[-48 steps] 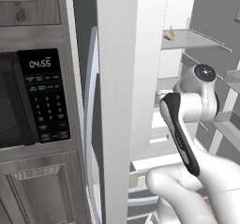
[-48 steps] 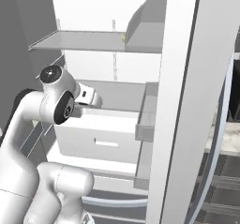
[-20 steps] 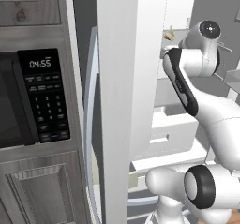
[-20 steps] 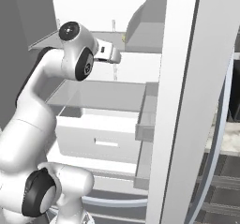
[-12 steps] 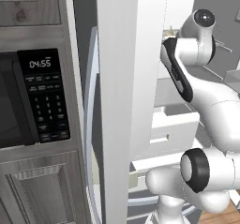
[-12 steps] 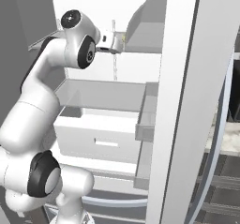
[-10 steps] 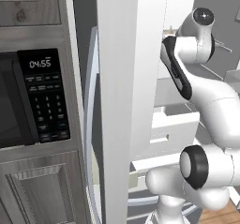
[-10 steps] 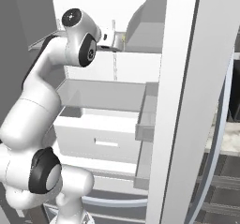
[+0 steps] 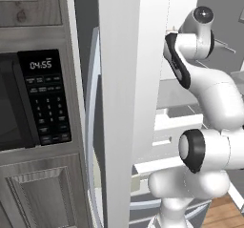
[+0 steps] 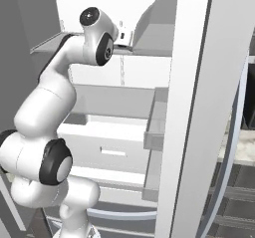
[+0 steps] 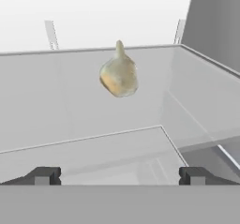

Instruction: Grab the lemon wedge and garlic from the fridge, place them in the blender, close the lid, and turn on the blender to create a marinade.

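A pale tan garlic [image 11: 119,75] bulb lies on the fridge's upper glass shelf [image 11: 84,110], ahead of the hand and a little above centre in the hand view. My gripper [image 11: 120,175] is open, its two dark fingertips [image 11: 44,175] spread wide at the shelf's front edge, with nothing between them and a clear gap to the garlic. In the right base view the hand [image 10: 122,37] reaches in at the top shelf [image 10: 149,48] of the open fridge [image 10: 194,107]. The lemon wedge, blender and lid are out of view.
The open fridge door [image 9: 124,103] stands close on the arm's left. A black-panelled microwave [image 9: 28,103] sits in the cabinet beyond it. Below the hand are a lower shelf and wide drawers [image 10: 109,152]. The fridge's grey side wall [image 11: 215,26] bounds the shelf on the right.
The arm has risen from drawer height to the top shelf. Its hand has pushed further into the fridge toward the shelf. The jaws stayed open.
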You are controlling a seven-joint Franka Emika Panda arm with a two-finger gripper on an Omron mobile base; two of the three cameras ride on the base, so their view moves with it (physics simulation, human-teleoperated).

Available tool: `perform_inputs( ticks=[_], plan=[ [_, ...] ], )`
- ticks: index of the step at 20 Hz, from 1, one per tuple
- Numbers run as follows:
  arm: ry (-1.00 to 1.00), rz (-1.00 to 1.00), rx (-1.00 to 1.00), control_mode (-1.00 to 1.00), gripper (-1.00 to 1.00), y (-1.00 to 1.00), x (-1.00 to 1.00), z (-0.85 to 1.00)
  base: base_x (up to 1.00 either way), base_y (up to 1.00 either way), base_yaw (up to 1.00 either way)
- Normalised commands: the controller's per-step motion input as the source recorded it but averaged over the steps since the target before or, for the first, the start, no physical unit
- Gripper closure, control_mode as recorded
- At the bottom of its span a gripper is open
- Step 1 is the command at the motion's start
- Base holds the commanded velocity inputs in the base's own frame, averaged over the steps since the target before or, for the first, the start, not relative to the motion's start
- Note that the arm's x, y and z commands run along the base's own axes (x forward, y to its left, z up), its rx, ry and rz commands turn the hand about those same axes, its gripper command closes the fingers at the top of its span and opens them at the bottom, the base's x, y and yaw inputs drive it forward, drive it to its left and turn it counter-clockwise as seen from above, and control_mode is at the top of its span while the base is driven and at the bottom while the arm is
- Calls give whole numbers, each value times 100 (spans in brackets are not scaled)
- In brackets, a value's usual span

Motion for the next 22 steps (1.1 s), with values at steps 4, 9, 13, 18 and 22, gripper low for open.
perform_inputs(
  ticks=[4, 9, 13, 18, 22],
  plan=[
    [0, 0, 0, -100, -100, -26, 58, 0, 0, 0, 0],
    [0, 0, 0, -100, -100, -17, 55, 0, 0, 0, 0],
    [0, 0, 0, -100, -100, -1, 45, 0, 0, 0, 0],
    [0, 0, 0, -100, -100, 0, 50, 0, 0, 0, 0],
    [0, 0, 0, -100, -100, -3, 45, -2, 0, 0, 0]
  ],
)
